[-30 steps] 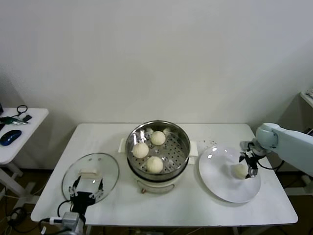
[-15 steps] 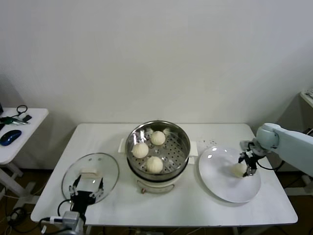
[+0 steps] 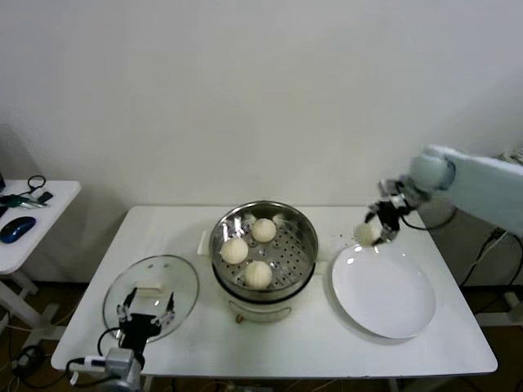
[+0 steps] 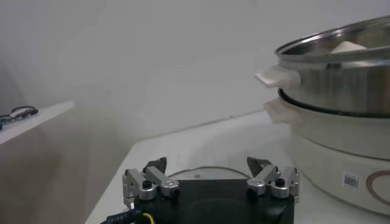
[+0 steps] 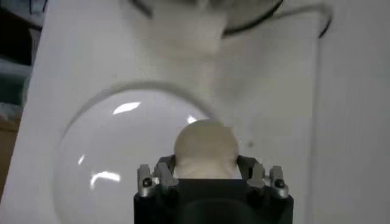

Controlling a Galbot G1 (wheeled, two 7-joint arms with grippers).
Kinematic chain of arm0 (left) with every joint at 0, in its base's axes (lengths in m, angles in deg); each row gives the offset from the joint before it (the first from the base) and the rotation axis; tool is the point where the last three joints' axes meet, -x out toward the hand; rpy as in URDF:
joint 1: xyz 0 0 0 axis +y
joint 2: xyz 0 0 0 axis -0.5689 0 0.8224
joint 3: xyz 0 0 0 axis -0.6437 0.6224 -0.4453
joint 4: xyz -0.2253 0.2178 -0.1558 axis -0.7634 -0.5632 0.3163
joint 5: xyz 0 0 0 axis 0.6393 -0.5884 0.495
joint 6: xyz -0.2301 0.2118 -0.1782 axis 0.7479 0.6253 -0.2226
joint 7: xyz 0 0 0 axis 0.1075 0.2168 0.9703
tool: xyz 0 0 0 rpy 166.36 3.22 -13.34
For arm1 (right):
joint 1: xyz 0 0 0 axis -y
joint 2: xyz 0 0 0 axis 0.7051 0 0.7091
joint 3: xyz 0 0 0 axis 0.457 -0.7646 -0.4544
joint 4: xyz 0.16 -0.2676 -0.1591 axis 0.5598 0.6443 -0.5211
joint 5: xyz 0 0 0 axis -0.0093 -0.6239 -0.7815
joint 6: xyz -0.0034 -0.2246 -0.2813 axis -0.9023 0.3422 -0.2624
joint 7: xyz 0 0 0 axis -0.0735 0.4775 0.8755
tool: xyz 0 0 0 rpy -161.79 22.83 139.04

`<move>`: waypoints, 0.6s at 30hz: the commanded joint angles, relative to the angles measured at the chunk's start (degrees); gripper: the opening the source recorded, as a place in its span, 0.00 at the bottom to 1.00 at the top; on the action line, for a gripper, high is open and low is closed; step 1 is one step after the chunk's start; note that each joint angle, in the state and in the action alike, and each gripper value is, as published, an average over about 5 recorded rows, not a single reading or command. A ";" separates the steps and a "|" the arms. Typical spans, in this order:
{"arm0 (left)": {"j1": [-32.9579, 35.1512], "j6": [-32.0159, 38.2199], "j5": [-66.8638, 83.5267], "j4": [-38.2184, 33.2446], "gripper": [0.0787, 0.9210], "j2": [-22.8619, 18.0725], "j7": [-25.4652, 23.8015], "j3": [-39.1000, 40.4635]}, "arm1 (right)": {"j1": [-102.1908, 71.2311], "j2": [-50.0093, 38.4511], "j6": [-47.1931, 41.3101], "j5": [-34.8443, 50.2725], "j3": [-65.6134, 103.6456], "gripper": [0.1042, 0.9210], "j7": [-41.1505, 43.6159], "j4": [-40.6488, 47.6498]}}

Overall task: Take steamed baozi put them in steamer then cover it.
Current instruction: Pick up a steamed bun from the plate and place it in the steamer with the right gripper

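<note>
Holding the fourth baozi [image 3: 367,233] between its fingers, our right tool [image 3: 377,228] hangs in the air above the far edge of the white plate [image 3: 384,294]; the right wrist view shows the bun [image 5: 205,148] clamped from both sides with the plate [image 5: 116,164] below it. The bun is round, so we can name no long axis or heading for it. Three more baozi [image 3: 257,273] sit in the steamer [image 3: 264,249] at the middle of the counter [image 3: 327,347], spread over its perforated floor, and its top is uncovered. The plate lies just to the steamer's right, bare. The cover [image 3: 152,296] lies flat on the counter to the steamer's left, its cream bar handle [image 3: 148,288] running roughly left to right. Our left tool [image 3: 145,320] waits at the cover's near edge with its fingers spread wide, gripping nothing. A side table [image 3: 33,220] with a mouse [image 3: 18,229] stands well off to the left.
</note>
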 commanded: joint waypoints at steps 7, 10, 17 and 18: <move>-0.08 -0.01 1.37 -0.55 0.88 0.13 0.10 -0.82 | 5.77 18.76 -9.47 11.42 -4.23 0.70 -9.99 -13.40; 0.04 0.04 1.63 -0.62 0.88 0.31 0.13 -1.07 | 1.05 19.06 -10.48 7.59 -4.02 0.70 -11.33 -12.19; 0.30 0.32 1.69 -0.31 0.88 0.52 0.20 -1.14 | -6.11 18.68 -11.22 2.77 -2.86 0.70 -12.29 -7.91; 0.30 0.32 1.69 -0.25 0.88 0.52 0.20 -1.15 | -6.52 18.58 -11.22 2.41 -2.88 0.70 -12.32 -7.53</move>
